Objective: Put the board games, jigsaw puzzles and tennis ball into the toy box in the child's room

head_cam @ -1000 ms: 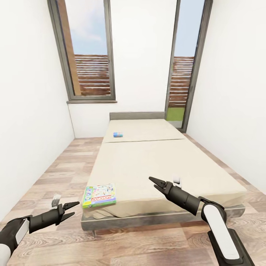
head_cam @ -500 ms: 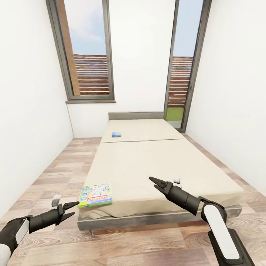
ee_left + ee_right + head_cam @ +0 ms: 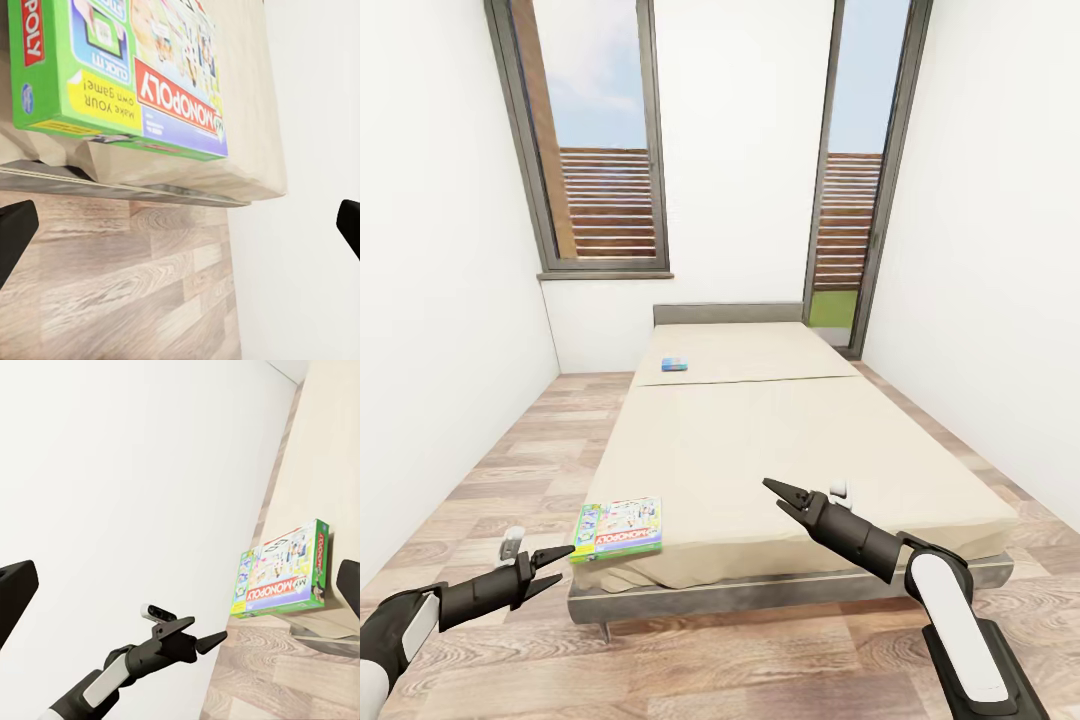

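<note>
I stand at the foot of the bed (image 3: 800, 440) with both arms out and nothing in hand. My left claw (image 3: 556, 567) hangs low over the plank floor (image 3: 540, 440), just off the bed's near left corner, fingers spread wide. My right claw (image 3: 784, 495) hovers above the mattress by the foot edge, also open and empty.

The Monopoly board game (image 3: 618, 528) lies flat at that near left corner, its green side right at the mattress edge, perhaps a little over it. The small blue board game (image 3: 675, 364) sits far off near the headboard (image 3: 728, 313), toward the left edge of the bed.

I judge the Monopoly box to be the next pick, and its spot is the trouble. A nudge from my left fingers coming in from the side could tip it off the corner onto the floor, where a flat box is hard to get under. The soft mattress may give under a downward press and let the box tilt or slide. Its width could also exceed my opening, so gripping across a thin edge seems safer.
</note>
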`<state>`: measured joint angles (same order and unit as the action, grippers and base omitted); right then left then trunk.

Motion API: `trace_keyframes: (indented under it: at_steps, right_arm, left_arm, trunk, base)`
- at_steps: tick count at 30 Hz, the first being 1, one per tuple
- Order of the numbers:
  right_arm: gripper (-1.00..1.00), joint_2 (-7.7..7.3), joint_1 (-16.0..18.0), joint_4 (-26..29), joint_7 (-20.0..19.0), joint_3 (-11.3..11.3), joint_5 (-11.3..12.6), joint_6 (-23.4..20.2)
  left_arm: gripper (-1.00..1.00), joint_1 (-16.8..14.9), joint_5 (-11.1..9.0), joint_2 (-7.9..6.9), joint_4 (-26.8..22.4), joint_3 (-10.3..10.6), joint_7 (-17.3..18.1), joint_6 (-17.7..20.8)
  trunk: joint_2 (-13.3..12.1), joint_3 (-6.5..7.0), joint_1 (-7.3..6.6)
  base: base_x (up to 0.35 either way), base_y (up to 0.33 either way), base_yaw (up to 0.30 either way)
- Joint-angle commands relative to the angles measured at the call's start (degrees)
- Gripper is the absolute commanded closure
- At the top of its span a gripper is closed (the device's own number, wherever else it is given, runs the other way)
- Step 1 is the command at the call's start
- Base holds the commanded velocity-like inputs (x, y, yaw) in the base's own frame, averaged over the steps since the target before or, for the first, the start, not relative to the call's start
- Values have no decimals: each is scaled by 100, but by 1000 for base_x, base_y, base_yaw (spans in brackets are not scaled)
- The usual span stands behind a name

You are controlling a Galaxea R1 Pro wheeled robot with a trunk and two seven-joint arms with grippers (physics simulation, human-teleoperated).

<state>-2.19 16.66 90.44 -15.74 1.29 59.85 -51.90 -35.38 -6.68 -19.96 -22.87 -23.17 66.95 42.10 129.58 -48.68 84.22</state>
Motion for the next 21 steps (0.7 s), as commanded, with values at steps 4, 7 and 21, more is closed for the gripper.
trace_keyframes:
  at_steps: [4,7,21]
  right_arm:
    - [-100,0,4,0,-43,7,-35,-23]
    - [-100,1,4,0,-43,10,-36,-24]
    - [-100,4,4,0,-43,4,-40,-22]
  left_arm:
    - [-100,-4,-6,0,2,-12,11,44]
    - [-100,-4,-4,0,2,-12,11,44]
    - [-100,-4,-13,0,2,-13,12,44]
  trunk:
    - [2,-6,-1]
    - [2,-6,-1]
    - [2,-6,-1]
  base:
    - [2,0,0]
    - [88,49,0]
    - [38,21,0]
